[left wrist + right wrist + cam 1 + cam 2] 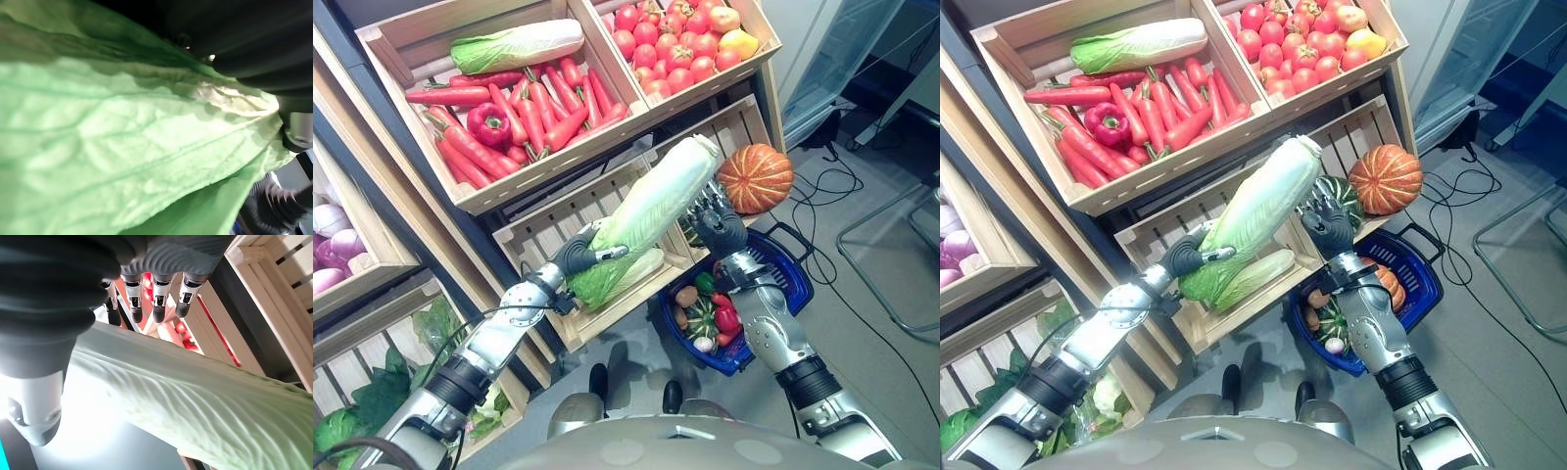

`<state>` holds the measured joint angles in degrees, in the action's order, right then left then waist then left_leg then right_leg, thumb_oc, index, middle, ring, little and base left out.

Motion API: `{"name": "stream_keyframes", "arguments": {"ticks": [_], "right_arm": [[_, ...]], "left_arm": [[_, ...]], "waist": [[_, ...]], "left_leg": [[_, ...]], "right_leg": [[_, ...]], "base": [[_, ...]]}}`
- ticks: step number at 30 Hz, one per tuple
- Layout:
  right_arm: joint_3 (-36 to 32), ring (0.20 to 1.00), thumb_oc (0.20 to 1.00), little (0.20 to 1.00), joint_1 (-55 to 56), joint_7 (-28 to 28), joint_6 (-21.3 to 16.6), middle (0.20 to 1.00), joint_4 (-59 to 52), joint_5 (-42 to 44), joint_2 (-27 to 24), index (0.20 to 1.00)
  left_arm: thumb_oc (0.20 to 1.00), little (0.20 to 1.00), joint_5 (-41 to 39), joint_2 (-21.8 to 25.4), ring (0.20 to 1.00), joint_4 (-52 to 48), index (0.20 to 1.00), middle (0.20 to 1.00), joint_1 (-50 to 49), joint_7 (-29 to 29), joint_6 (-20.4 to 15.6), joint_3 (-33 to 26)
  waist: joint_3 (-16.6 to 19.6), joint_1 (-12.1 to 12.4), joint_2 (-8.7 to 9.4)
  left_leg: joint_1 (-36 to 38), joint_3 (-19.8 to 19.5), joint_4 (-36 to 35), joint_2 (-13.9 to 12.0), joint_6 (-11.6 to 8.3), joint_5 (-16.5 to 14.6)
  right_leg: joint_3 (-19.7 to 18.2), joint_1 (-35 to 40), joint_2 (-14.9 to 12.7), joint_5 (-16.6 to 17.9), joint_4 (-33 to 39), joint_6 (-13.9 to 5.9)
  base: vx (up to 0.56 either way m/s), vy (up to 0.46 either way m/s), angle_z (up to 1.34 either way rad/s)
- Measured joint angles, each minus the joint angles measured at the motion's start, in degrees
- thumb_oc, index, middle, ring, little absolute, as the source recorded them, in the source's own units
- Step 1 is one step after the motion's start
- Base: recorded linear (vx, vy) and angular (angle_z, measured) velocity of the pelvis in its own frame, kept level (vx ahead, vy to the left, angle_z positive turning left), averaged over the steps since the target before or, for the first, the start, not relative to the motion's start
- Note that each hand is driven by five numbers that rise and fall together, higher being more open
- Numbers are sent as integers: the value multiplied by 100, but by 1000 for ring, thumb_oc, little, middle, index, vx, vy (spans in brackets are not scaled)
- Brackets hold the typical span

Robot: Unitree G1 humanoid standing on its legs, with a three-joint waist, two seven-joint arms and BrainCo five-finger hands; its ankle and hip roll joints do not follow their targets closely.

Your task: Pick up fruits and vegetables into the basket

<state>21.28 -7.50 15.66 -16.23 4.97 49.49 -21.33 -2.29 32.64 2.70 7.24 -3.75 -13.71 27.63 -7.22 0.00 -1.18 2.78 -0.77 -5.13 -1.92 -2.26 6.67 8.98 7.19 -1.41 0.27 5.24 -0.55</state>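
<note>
A long napa cabbage hangs in mid-air in front of the wooden produce shelves, tilted with its pale stem end up and to the right and its green leafy end down and to the left. The left hand grips it near the leafy end, fingers curled round the leaves, which press close against that wrist's camera. The right hand meets the cabbage near its upper, pale part, fingers straight and relaxed beside its ribbed side rather than closed round it. Just below the right forearm sits the blue basket, already holding a red pepper, a small striped green squash and other produce. A second napa cabbage lies in the slatted crate behind the raised one, and an orange pumpkin rests at the right end of that shelf. Above, one crate holds carrots with another cabbage, its neighbour tomatoes.
</note>
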Motion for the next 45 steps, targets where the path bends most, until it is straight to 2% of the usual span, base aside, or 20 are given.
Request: {"name": "stream_keyframes", "arguments": {"ticks": [5, 13, 18, 28, 37, 38, 39, 40, 41, 45], "right_arm": [[208, 1000, 1000, 1000, -4, -53, 15, 1000, -6, -128, -19, 1000], [209, 1000, 1000, 1000, 16, -694, 4, 1000, -5, -293, 5, 1000], [201, 1000, 1000, 1000, 24, -812, 3, 1000, -6, -349, 39, 1000], [206, 1000, 1000, 1000, 23, -752, 4, 1000, -13, -309, 31, 1000], [207, 1000, 1000, 1000, 23, -564, 6, 1000, -11, 90, 0, 1000], [207, 959, 959, 959, 23, -527, 6, 959, -11, 119, 0, 959], [206, 598, 598, 598, 23, -504, 6, 598, -12, 122, -2, 598], [206, 366, 366, 366, 23, -488, 6, 366, -12, 124, -2, 366], [206, 200, 200, 200, 23, -472, 6, 200, -12, 138, -1, 200], [219, 200, 200, 200, 23, -402, 10, 200, -12, 339, 1, 200]], "left_arm": [[200, 200, 259, 119, 200, -164, 200, 200, 89, -44, 0, 208], [200, 200, 837, 123, 200, -166, 200, 200, 64, 790, 18, 179], [200, 200, 916, 112, 200, -166, 200, 200, 12, 918, 17, 124], [200, 200, 895, 109, 200, -174, 200, 200, -44, 461, 187, 160], [200, 200, 840, 126, 200, -233, 200, 200, 60, -232, 371, 166], [200, 200, 808, 141, 200, -236, 200, 200, 97, -311, 384, 170], [200, 200, 740, 175, 200, -242, 200, 200, 120, -357, 400, 175], [200, 200, 702, 199, 200, -242, 200, 200, 145, -402, 434, 172], [200, 200, 669, 223, 200, -242, 200, 200, 174, -445, 467, 174], [200, 200, 665, 236, 200, -242, 200, 200, 211, -477, 483, 174]], "waist": [[139, -3, -20], [161, -1, -32], [161, 7, -32], [162, -1, -33], [162, 2, -34], [163, 0, -35], [163, -2, -36], [165, -2, -38], [166, -3, -41], [182, -2, -65]], "left_leg": [[0, 32, -1, -3, 0, -6], [-57, 37, 0, -4, 0, -9], [-60, 35, 0, -3, 2, -12], [-63, 38, -18, -6, 2, -17], [-76, 37, -1, -2, 3, -17], [-76, 38, -1, -2, 3, -17], [-76, 38, -2, -3, 2, -17], [-76, 39, -2, -3, 3, -17], [-77, 40, -2, -3, 3, -17], [-86, 40, -2, -2, 3, -17]], "right_leg": [[-33, -13, 3, -18, 0, -27], [-57, -77, 3, -4, 0, -16], [-46, -76, 2, 4, 0, -3], [-58, -84, 1, -16, 0, -32], [-54, -94, -2, -15, 0, -29], [-55, -94, -2, -15, 0, -29], [-55, -94, -2, -16, 0, -30], [-57, -95, -2, -16, 0, -30], [-58, -96, -2, -16, 0, -30], [-58, -105, -3, -16, 0, -30]], "base": [[-4, 0, -1], [-3, 0, -1], [0, 0, 0], [0, 0, 0], [0, 0, 0], [0, 0, 0], [0, 0, 0], [0, 0, 0], [0, 0, 0], [0, 0, 0]]}}
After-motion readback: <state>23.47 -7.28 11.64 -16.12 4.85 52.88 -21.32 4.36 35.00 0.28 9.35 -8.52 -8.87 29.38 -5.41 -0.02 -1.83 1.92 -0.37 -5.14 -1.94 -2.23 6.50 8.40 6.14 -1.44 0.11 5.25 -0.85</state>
